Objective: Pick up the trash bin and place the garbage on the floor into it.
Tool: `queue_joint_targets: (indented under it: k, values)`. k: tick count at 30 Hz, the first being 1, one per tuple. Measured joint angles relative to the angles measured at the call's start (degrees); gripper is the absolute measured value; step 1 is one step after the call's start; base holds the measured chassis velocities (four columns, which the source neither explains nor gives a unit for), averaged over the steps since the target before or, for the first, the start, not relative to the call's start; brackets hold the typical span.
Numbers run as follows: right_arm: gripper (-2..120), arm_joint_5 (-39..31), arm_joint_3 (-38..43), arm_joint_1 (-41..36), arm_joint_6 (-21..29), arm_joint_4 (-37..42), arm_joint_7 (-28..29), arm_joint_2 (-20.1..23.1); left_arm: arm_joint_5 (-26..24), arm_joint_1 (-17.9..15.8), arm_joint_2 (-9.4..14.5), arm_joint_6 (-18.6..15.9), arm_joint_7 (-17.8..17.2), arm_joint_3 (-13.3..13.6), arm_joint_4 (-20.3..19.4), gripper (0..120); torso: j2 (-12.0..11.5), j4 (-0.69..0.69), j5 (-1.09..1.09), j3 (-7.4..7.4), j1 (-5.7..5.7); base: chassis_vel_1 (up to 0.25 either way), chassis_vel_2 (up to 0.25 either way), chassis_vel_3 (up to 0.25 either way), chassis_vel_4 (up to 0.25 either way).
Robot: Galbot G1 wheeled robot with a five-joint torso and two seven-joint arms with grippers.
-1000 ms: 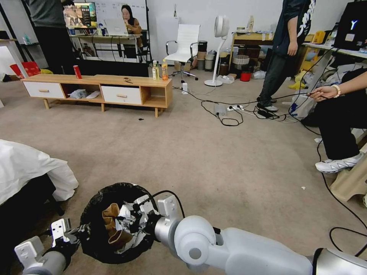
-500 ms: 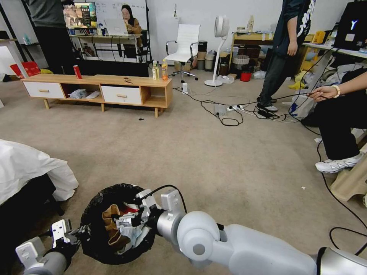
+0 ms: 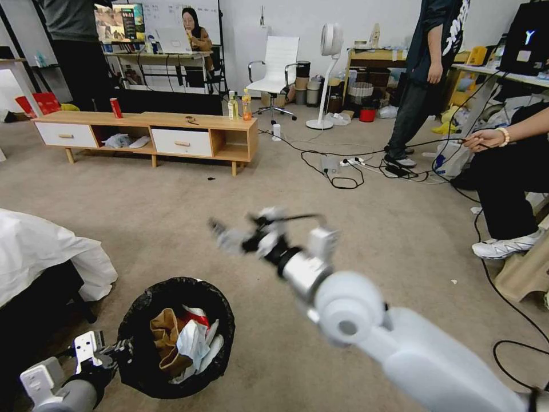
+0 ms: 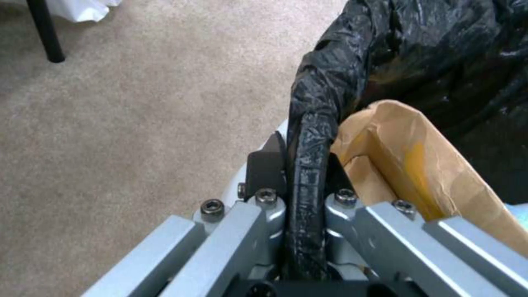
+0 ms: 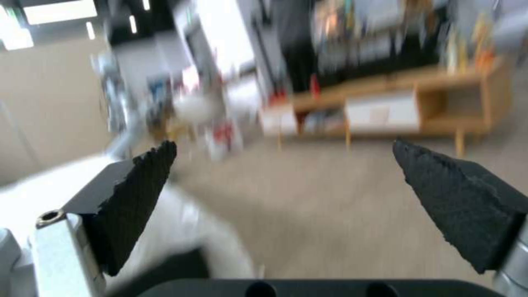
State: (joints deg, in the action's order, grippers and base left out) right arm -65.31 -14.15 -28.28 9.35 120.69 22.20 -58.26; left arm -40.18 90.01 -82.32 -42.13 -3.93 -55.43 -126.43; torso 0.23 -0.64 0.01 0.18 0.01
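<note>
So the trash bin (image 3: 174, 337) sits low in the lower left of the head view, on the carpet (image 3: 354, 229), and it's got stuff in it: a crumpled brown paper bag (image 3: 164, 340), some white tissues (image 3: 191, 343) and a bit of red packet (image 3: 197, 315). The left hand (image 3: 111, 352) is clenched right on the bin's rim; in the left wrist view you can see the black liner pinched tight between both fingers (image 4: 264, 165). The right hand (image 3: 240, 234) is up in the middle of the frame, above the floor and well apart from the bin, spread wide with nothing between its pads (image 5: 137, 194).

My take: keep that left grip firm and the bin level so nothing tips out, and carry the right hand clear of the rim. I can still spot a couple of tiny scraps left on the nearby carpet.
</note>
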Motion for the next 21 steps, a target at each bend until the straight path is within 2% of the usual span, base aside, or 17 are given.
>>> queue_joint_targets:
  k: [1,2,3,5,7,10,14,16,17,19,20,21]
  values:
    - [100,0.00,0.00,0.00,0.00,0.00,0.00,0.00,0.00,0.00,0.00,0.00,0.00,0.00,0.00,2,0.00,0.00,0.00,0.00,0.00,0.000,0.000,0.000,0.000]
    - [100,1.31,1.61,-0.53,-2.97,-0.25,-1.75,0.43,0.02,0.27,-0.18,0.00,0.02,-0.31,-0.26,2,0.00,0.01,0.00,0.00,0.00,0.000,0.000,0.000,0.000]
    - [100,1.31,1.61,-0.53,-2.97,-0.25,-1.75,0.43,0.02,0.27,-0.18,0.00,0.02,-0.31,-0.26,2,0.00,0.01,0.00,0.00,0.00,0.000,0.000,0.000,0.000]
    - [98,4.02,5.48,-1.92,-6.64,0.06,-4.29,0.59,0.22,0.83,-0.61,0.00,0.02,-0.85,-0.99,2,0.00,0.04,-0.01,0.00,0.00,0.000,0.000,0.000,0.000]
    - [98,5.08,7.20,-2.54,-7.00,0.42,-4.57,0.57,0.46,1.02,-0.76,0.00,0.02,-0.99,-1.22,2,0.00,0.03,0.00,0.00,0.00,0.000,0.000,0.000,0.000]
    - [99,8.57,14.27,-5.13,-8.17,2.17,-6.07,0.95,0.99,2.09,-1.66,0.16,0.07,-1.75,-2.57,2,0.00,0.02,0.00,0.00,0.00,0.000,0.000,0.000,0.000]
    - [99,9.76,17.95,-6.71,-8.36,3.40,-6.28,1.37,1.28,2.60,-2.27,0.35,0.13,-2.14,-3.36,2,0.00,0.03,-0.01,0.00,0.00,0.000,0.000,0.000,0.000]
    - [99,13.06,24.20,-10.56,-8.36,5.33,-6.36,2.08,2.20,3.20,-3.25,0.65,0.49,-2.37,-4.54,2,0.00,0.02,-0.01,0.00,0.00,0.000,0.000,0.000,0.000]
    - [99,13.06,24.20,-10.56,-8.36,5.33,-6.36,2.08,2.20,3.20,-3.25,0.65,0.49,-2.37,-4.54,2,0.00,0.02,-0.01,0.00,0.00,0.000,0.000,0.000,0.000]
    - [99,17.73,30.45,-17.06,-7.87,7.74,-5.90,2.52,3.41,3.52,-3.91,0.90,0.83,-2.39,-5.25,2,0.00,0.01,0.01,0.00,0.00,0.000,0.000,0.000,0.000]
    - [99,17.73,30.45,-17.06,-7.87,7.74,-5.90,2.52,3.41,3.52,-3.91,0.90,0.83,-2.39,-5.25,2,0.00,0.01,0.01,0.00,0.00,0.000,0.000,0.000,0.000]
    - [99,20.89,34.52,-21.65,-7.68,8.99,-5.59,2.76,3.82,3.63,-4.19,0.94,0.83,-2.31,-5.57,2,0.00,-0.02,0.00,-0.01,0.00,0.000,0.000,0.000,0.000]
